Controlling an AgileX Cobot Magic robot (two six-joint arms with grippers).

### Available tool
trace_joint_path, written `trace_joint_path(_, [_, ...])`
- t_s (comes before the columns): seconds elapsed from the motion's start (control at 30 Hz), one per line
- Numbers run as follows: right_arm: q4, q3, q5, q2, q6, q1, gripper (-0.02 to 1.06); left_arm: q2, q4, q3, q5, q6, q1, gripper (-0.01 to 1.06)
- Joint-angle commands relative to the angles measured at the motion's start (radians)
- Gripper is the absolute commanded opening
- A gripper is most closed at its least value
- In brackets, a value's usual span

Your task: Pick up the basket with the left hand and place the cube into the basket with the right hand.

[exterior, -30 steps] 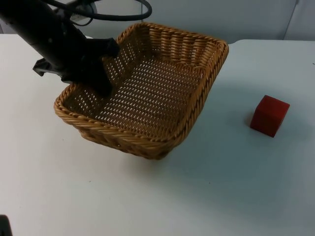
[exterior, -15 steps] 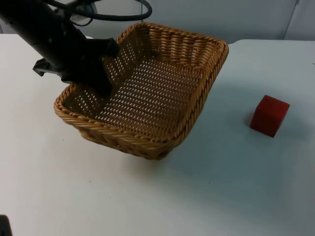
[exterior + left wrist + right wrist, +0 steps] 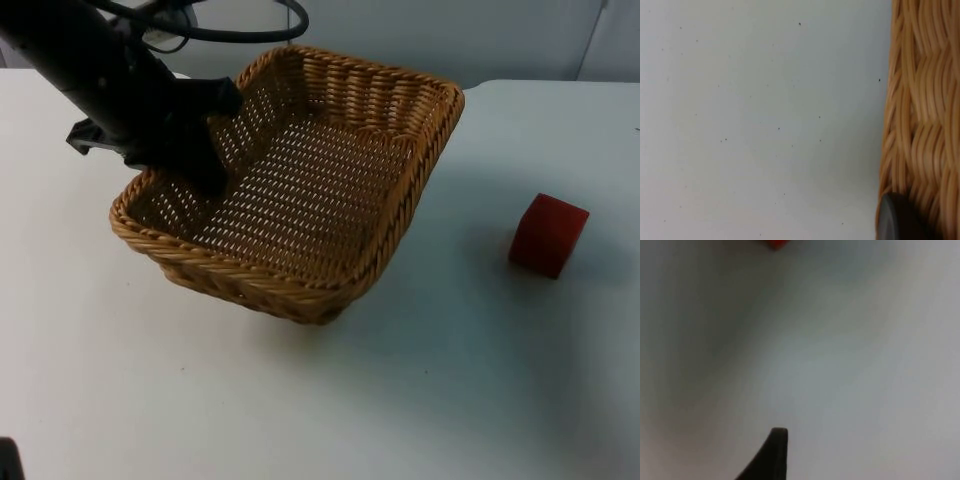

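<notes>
The woven wicker basket point(image 3: 300, 185) is tilted, its left side raised off the white table. My left gripper point(image 3: 207, 168) is shut on the basket's left rim, one finger inside the wall. In the left wrist view the basket wall point(image 3: 922, 100) runs beside a black fingertip point(image 3: 897, 219). The red cube point(image 3: 547, 235) sits on the table to the right of the basket, apart from it. In the right wrist view a piece of the red cube point(image 3: 776, 243) shows well ahead of my right gripper point(image 3: 776, 452), which hangs above bare table.
The white table point(image 3: 450, 380) has free room in front of the basket and around the cube. The grey partition wall point(image 3: 480, 35) closes off the far edge behind the basket.
</notes>
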Motion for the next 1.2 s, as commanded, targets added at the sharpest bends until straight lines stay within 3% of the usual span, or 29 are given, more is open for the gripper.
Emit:
trace_joint_path(0.0, [0.018,-0.01,-0.005,0.059,-0.089,0.015,1.05,-0.016,-0.027,-0.01,0.001,-0.004,-0.003,0.0])
trace_joint_path(0.13, [0.019,-0.01,-0.022,0.132,-0.159,0.022,1.05,-0.016,-0.027,-0.01,0.001,-0.004,-0.003,0.0])
trace_joint_path(0.27, [0.032,-0.01,-0.109,0.177,-0.185,0.022,1.05,-0.016,-0.027,-0.01,-0.018,-0.004,-0.003,0.0])
trace_joint_path(0.4, [0.126,-0.031,-0.238,0.219,-0.277,0.022,1.05,-0.016,-0.025,-0.01,-0.057,-0.004,-0.003,0.0])
trace_joint_path(0.57, [0.152,-0.075,-0.339,0.266,-0.283,0.022,1.05,-0.016,-0.022,-0.01,-0.093,-0.004,-0.003,0.0])
trace_joint_path(1.03, [0.218,-0.113,-0.47,0.383,-0.368,0.022,1.05,-0.016,-0.022,-0.01,-0.208,-0.004,-0.003,0.0])
trace_joint_path(1.17, [0.237,-0.113,-0.475,0.39,-0.373,0.022,0.97,-0.016,-0.022,-0.01,-0.208,-0.004,-0.003,0.0])
